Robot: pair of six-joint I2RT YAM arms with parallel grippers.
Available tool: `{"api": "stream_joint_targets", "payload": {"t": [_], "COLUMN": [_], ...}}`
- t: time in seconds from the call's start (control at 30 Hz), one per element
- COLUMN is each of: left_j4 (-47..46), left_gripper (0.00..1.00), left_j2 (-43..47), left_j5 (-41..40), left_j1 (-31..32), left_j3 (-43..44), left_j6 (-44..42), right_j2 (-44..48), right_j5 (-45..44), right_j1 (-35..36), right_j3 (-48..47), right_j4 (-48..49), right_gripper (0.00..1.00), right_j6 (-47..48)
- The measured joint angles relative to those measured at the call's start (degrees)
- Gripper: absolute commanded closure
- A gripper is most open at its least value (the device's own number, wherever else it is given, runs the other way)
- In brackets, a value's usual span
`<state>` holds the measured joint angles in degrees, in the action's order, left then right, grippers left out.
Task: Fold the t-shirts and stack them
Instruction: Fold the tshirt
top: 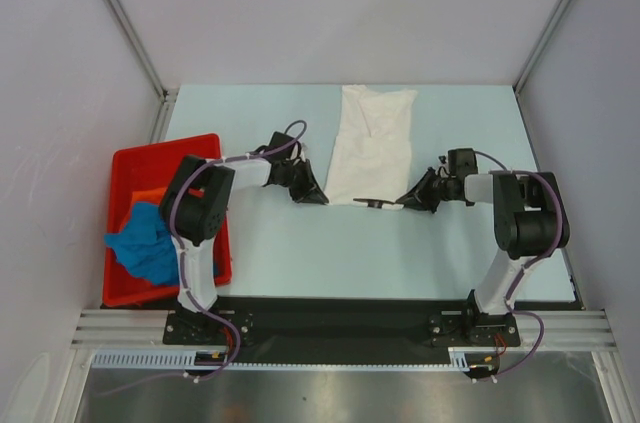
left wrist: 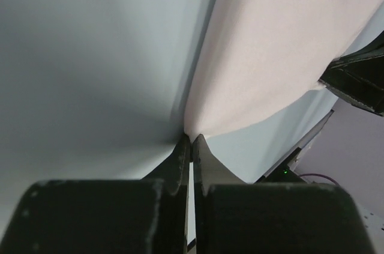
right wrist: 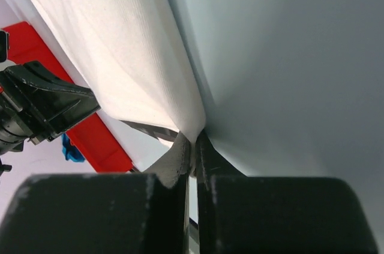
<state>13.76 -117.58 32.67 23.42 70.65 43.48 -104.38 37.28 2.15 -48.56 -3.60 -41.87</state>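
The white t-shirt (top: 372, 143) is laid as a narrow, rumpled strip on the pale table (top: 330, 253), running from the far edge toward the middle. Its near hem is held at both corners. The left gripper (top: 312, 193) is pressed together on the near-left corner; in the left wrist view the fingers (left wrist: 180, 158) are closed, with cloth pinched at the tips. The right gripper (top: 408, 201) is the same on the near-right corner, with white fabric (right wrist: 120, 44) nipped between the closed tips (right wrist: 193, 143). Both claws sit low at the table surface, facing each other across the hem.

At the left edge sits a red bin (top: 130, 163). A blue t-shirt (top: 145, 243) is bunched in it and spills over the near-left rim, and an orange t-shirt (top: 148, 196) shows just behind.
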Motion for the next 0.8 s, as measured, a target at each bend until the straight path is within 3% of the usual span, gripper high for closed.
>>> {"api": "stream_joint_targets", "payload": {"t": [0.23, 0.53, 0.67, 0.8], "left_j4": [-4.04, -4.98, -2.19, 4.09], "left_gripper": [1.00, 1.00, 1.00, 1.00], "left_j2": [12.61, 33.16, 40.87, 42.77], "left_j5": [-2.95, -8.61, -10.19, -12.63], "left_j1": [2.82, 14.45, 16.72, 16.31], "left_j3": [-17.22, -38.01, -39.78, -34.01], "left_j6": [0.11, 4.72, 6.56, 5.75], "right_j2": [10.45, 40.85, 50.07, 47.01], "right_j5": [-1.55, -3.45, -3.41, -3.41], "right_j1": [2.49, 7.06, 7.32, 6.97], "right_j3": [10.38, 25.92, 26.99, 24.30], "right_j4": [-2.51, -15.15, -20.98, -23.43], "right_gripper": [1.00, 1.00, 1.00, 1.00], "right_j6": [3.82, 3.85, 3.52, 3.85]}}
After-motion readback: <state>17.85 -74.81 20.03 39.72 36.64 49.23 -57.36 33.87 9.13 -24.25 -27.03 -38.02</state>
